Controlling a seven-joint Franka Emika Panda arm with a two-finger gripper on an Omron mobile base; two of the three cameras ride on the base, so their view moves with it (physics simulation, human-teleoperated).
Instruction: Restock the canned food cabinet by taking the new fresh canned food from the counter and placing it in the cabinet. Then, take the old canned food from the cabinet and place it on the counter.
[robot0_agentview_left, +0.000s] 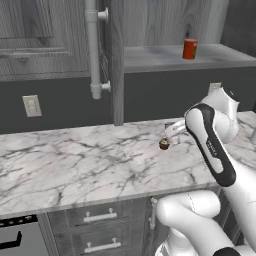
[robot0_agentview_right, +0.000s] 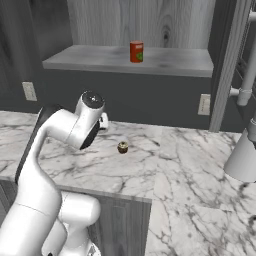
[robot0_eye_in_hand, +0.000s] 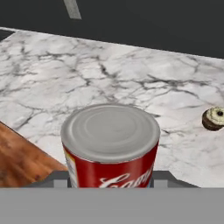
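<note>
Evenly lit, flat rendered light; soft shadows on the counter (robot0_agentview_left: 75, 160); dim inside the cabinet (robot0_agentview_right: 165, 62); no glare, sharp throughout.

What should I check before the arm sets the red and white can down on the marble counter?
1. Small mostly orange-red can upright on the pale grey cabinet shelf: ok.
2. Red and white can with the silvery lid right at the end effector: ok.
3. End effector shut on that can: cannot tell, since the fingertips are hidden.
4. Can lifted or resting on the white marble counter: cannot tell.
5. Bare marble beyond the can for a landing spot: ok.
6. Small round brown-yellow lump apart from the can, off to one side: ok, but it is near.
</note>
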